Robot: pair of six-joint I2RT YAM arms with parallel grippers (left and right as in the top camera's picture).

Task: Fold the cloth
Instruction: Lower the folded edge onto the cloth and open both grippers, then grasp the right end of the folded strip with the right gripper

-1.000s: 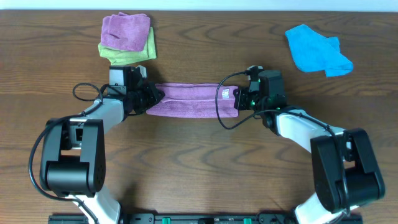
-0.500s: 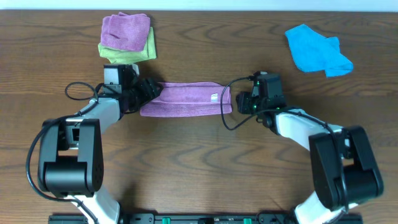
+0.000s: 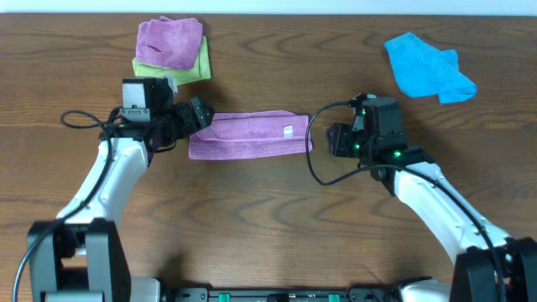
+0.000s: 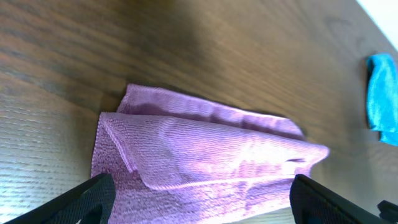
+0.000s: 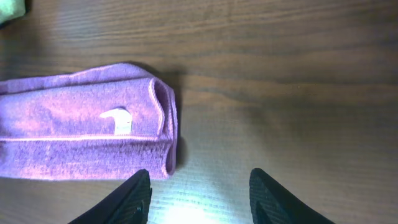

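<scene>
Gripper pair both spread wide and empty: left gripper (image 3: 195, 116) at the left end of the cloth (image 3: 247, 136), right gripper (image 3: 332, 139) just off its right end. Cloth lies flat mid-bench (image 3: 252, 226), a folded lilac strip of fuzzy microfibre, long axis left–right between them, white tag (image 3: 288, 131) near the right end; left arm nearer

Dark brown wood-grain table (image 3: 268, 226) fills the view, with a pale strip (image 3: 336, 5) along its far edge
</scene>
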